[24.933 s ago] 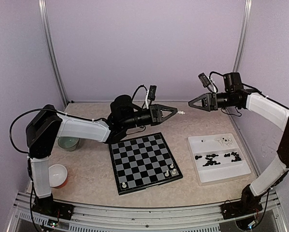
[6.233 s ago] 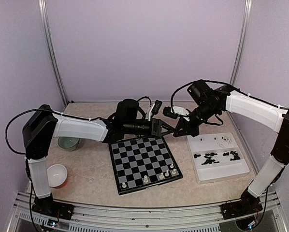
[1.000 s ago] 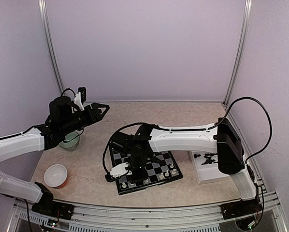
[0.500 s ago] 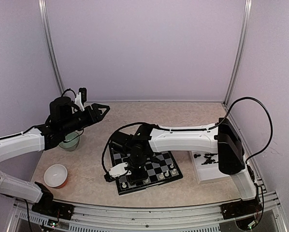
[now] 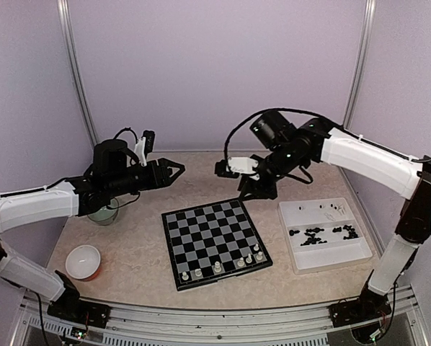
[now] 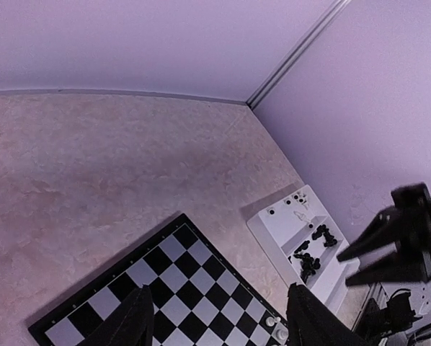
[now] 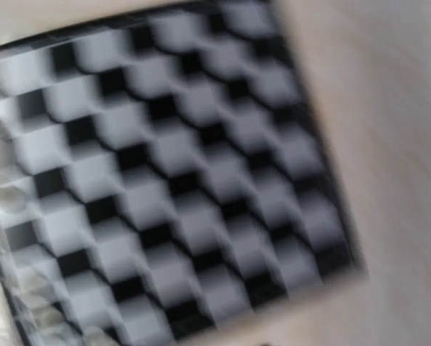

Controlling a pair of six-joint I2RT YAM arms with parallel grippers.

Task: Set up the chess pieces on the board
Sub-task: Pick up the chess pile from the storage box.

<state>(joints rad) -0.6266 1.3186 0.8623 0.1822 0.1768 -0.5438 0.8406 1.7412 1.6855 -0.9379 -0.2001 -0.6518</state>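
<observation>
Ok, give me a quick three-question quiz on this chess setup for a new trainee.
1. True or false: the white pieces on the board stand along its far edge.
2. Where do the black pieces lie? A) in the white tray B) in the green bowl C) on the board
3. Fill in: in its wrist view, the left end effector is ___ (open or shut).

Key: 1 false, they line the near edge; 2 A; 3 open.
</observation>
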